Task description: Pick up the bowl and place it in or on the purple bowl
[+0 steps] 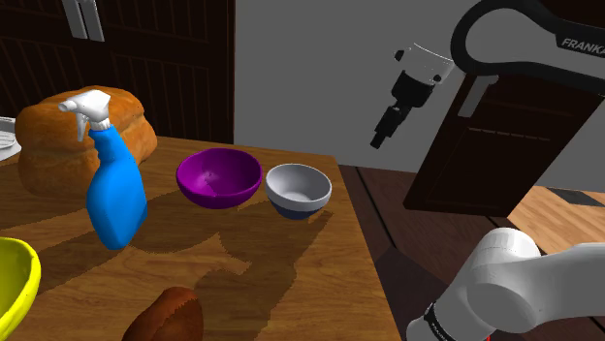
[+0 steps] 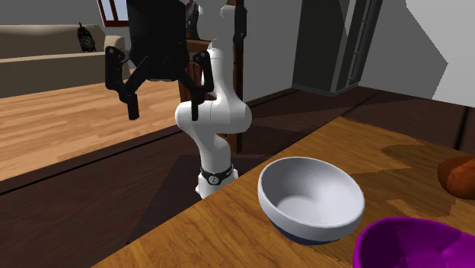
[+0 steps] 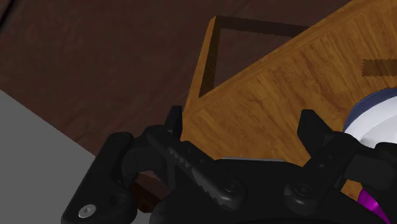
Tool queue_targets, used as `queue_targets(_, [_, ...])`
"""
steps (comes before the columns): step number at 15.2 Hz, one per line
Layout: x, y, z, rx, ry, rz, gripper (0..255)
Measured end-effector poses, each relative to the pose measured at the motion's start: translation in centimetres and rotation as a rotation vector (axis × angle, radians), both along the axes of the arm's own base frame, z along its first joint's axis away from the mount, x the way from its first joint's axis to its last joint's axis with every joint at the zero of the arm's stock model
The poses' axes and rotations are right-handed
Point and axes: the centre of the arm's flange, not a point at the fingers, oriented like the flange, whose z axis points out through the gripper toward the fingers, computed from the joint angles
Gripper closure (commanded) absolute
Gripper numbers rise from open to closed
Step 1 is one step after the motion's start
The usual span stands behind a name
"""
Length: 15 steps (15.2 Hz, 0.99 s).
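Note:
A white bowl [image 1: 299, 190] with a dark blue base sits upright on the wooden table [image 1: 291, 262], close beside the purple bowl [image 1: 219, 177] on the side toward the shoulder view's right. My black gripper [image 1: 380, 138] hangs in the air, above and beyond the table's edge, to the right of the white bowl. In the second exterior view the gripper [image 2: 164, 105] is open and empty, well above the white bowl [image 2: 310, 199] and the purple bowl [image 2: 415, 244]. Past my gripper [image 3: 243, 124] the wrist view catches the white bowl's rim [image 3: 375, 118] near one fingertip.
A blue spray bottle [image 1: 114, 184] stands left of the purple bowl, with a large bread loaf [image 1: 82, 140] behind it. A yellow bowl [image 1: 10, 286] and a brown rounded object [image 1: 165, 315] lie near the front edge. Dark cabinets stand behind the arm.

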Motion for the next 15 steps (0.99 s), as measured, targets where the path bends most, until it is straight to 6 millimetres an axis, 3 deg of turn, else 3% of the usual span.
queue_targets(2, [0.1,0.6,-0.1,0.003,-0.001,-0.001,0])
queue_targets(5, [1.1,3.2,-0.9,0.020,-0.002,-0.005,0])
queue_targets(13, [4.2,12.3,-3.7,0.074,-0.007,-0.021,0])
queue_targets(15, [4.6,13.7,-4.5,0.082,-0.008,-0.024,0])
